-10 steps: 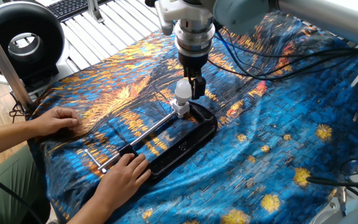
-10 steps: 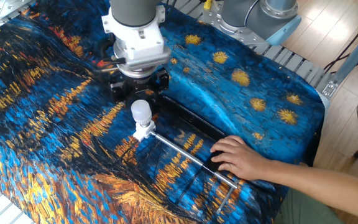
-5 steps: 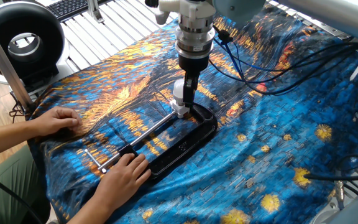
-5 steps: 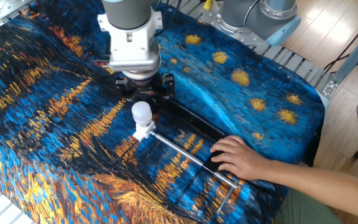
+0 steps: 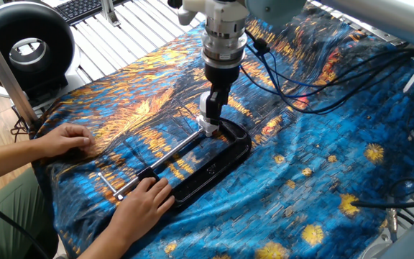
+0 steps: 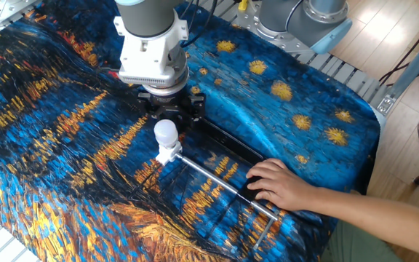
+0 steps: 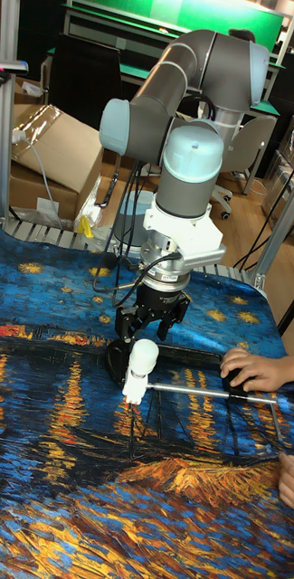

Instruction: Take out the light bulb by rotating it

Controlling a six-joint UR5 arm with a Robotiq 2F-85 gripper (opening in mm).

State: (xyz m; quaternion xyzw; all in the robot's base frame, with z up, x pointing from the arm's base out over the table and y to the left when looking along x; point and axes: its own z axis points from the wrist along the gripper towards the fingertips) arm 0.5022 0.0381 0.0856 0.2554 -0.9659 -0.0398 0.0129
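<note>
White light bulb, blue-and-orange starry tablecloth; seemingly black clamp

The gripper stands directly behind the bulb, fingers spread apart. Below the jaws, the white socket and the black clamp frame block any lower approach. A steel rod runs from the socket toward one hand resting on the frame. The other hand lies flat on the cloth, well apart from the jaws. Cables hang behind the wrist. The space above the bulb is open.
</note>
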